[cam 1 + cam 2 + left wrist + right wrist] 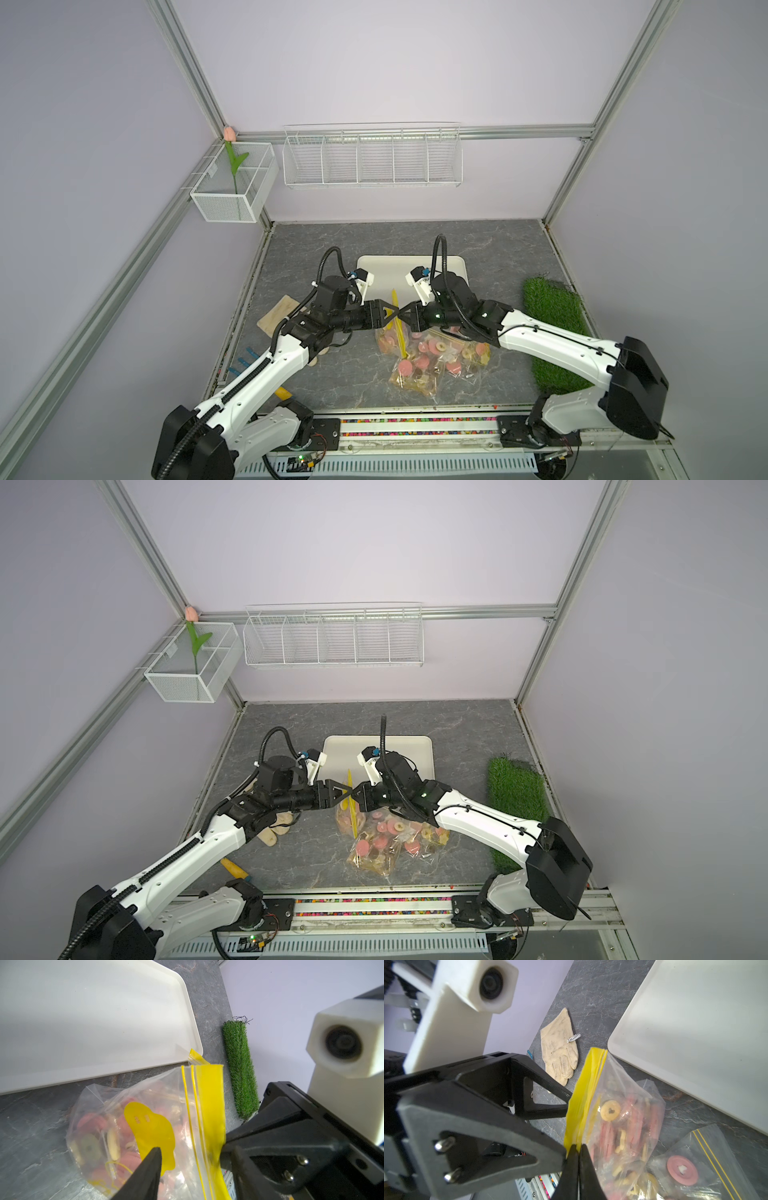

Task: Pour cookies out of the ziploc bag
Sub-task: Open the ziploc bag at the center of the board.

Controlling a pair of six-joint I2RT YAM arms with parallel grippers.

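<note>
**Top views: ziploc bag (386, 343) pinched at its mouth**

Grey tabletop (316, 257) carries everything. White tray (399, 262) sits toward the back wall. Green grass mat (552, 332) lies on my right, by the side wall. The ziploc bag is just in front of the tray, w/ its yellow zip strip (583, 1088) on edge and pointing up and its clear body sagging below. Worn beige glove (558, 1049) lies flat on my left, apart from the bag. My left gripper (566, 1130): jaws spread, one finger on each side of the strip, nothing clamped btw them. My right gripper (576, 1151): jaws pressed together on the strip. Cookies (610, 1110), pink discs and pale yellow rings, sit inside the bag, piled toward its lower end. More lie in small bags (436, 357) on the tabletop just beside it, on my right.
</note>
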